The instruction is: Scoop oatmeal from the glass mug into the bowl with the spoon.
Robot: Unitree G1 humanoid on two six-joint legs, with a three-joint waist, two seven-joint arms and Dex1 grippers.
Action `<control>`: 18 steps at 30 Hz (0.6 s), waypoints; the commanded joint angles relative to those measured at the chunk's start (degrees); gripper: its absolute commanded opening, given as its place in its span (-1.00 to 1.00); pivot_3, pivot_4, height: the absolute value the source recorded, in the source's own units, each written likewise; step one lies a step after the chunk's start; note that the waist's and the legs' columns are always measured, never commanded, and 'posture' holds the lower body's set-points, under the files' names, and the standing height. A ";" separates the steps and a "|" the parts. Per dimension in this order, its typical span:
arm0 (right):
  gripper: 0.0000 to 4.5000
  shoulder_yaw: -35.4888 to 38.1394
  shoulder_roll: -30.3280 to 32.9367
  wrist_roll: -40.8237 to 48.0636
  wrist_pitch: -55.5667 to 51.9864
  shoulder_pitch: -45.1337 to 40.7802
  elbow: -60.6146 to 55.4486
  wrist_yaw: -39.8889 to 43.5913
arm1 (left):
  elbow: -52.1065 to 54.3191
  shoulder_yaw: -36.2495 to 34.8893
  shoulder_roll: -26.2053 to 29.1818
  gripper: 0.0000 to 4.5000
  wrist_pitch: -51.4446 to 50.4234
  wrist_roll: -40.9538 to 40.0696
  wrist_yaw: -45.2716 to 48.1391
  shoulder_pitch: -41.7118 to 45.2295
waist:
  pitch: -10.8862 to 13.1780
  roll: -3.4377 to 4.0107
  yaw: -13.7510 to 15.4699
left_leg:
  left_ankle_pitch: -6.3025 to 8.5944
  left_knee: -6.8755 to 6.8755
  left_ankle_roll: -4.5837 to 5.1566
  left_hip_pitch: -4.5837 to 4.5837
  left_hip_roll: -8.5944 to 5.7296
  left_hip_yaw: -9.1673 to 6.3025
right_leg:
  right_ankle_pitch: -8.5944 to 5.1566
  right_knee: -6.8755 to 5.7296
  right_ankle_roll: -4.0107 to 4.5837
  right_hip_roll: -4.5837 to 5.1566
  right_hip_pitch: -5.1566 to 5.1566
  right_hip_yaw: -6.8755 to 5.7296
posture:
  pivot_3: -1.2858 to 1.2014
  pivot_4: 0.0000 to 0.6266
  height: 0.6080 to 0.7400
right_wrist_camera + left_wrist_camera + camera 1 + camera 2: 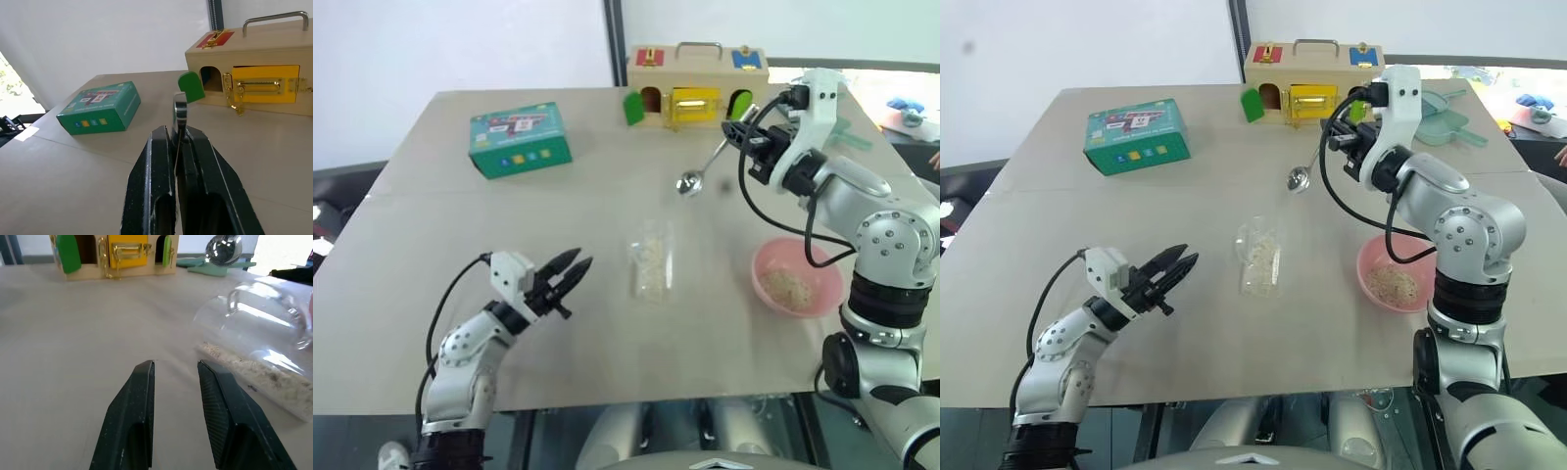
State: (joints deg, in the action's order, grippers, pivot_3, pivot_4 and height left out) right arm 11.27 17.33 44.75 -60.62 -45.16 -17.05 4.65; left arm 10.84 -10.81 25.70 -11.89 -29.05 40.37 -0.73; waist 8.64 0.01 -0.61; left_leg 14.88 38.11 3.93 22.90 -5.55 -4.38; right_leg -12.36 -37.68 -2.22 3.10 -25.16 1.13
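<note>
Overhead, from the left eye, the glass mug (649,258) lay on its side mid-table with oatmeal (651,277) spread along its lower wall. To its right sat the pink bowl (817,305), which already held some flakes. The right gripper (744,137) hung above the table beyond the bowl, pinching the spoon (703,168) by its handle, the spoon's empty bowl hanging down towards the mug. The left gripper (573,267) hovered near the mug's left, its fingers a little apart and holding nothing.

From the right eye, a green box (1135,134) and a wooden latch box (1317,76) stood at the far side, well clear of the work.

Through the left wrist camera, the two black fingers (133,416) pointed just beside the tipped mug, not touching it.

Through the right wrist camera, the fingers (152,186) were pressed tight on the spoon's handle.

The likely trouble: a nudge from the left gripper could roll the mug and spill flakes onto the table, and a spoon pushed into an unsteadied mug could shove it away.
</note>
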 commanded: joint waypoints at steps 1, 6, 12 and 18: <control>-1.00 1.08 -0.05 0.94 0.50 -0.55 -2.41 0.23 | 9.08 -1.51 -1.22 -0.36 -8.32 -4.26 -8.98 4.33 | 0.01 -0.02 -0.03 | 0.00 0.01 0.00 0.00 0.00 -0.01 | 0.00 0.00 0.00 0.00 0.00 -0.02 | 0.03 -0.52 1.00; -1.00 1.12 -0.07 0.70 1.04 -0.95 -1.89 0.53 | 11.24 -2.58 -4.47 -0.36 -20.62 -3.92 -27.08 21.65 | 0.06 -0.11 0.38 | -0.07 0.10 -0.12 0.02 -0.02 -0.04 | 0.01 -0.02 -0.02 0.00 0.03 -0.06 | 0.03 -0.52 1.00; -1.00 1.55 0.12 0.20 1.73 -1.11 -1.56 0.74 | 2.64 -2.54 -8.85 -0.36 -36.49 4.40 -48.32 46.84 | 0.12 -0.26 0.10 | -0.10 0.18 -0.16 0.06 -0.07 -0.09 | 0.01 -0.08 -0.02 -0.03 0.02 -0.11 | 0.03 -0.52 1.00; -1.00 2.03 0.42 0.02 1.87 -0.68 -2.22 0.49 | 11.23 -3.89 -1.06 -0.36 -67.86 -12.17 -35.11 45.92 | 0.15 -0.23 -1.43 | -0.10 0.00 -0.17 0.05 -0.07 -0.02 | -0.01 -0.16 -0.03 -0.08 -0.21 0.02 | 0.03 -0.52 1.00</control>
State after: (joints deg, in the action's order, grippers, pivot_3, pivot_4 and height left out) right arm 12.15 17.46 44.39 -59.97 -45.11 -17.00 5.00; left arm 17.16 -13.53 22.58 -72.50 -35.49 0.42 45.72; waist 8.80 -0.22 -2.04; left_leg 14.78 38.11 3.76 22.97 -5.62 -4.40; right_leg -12.37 -37.91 -2.25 3.02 -25.45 1.16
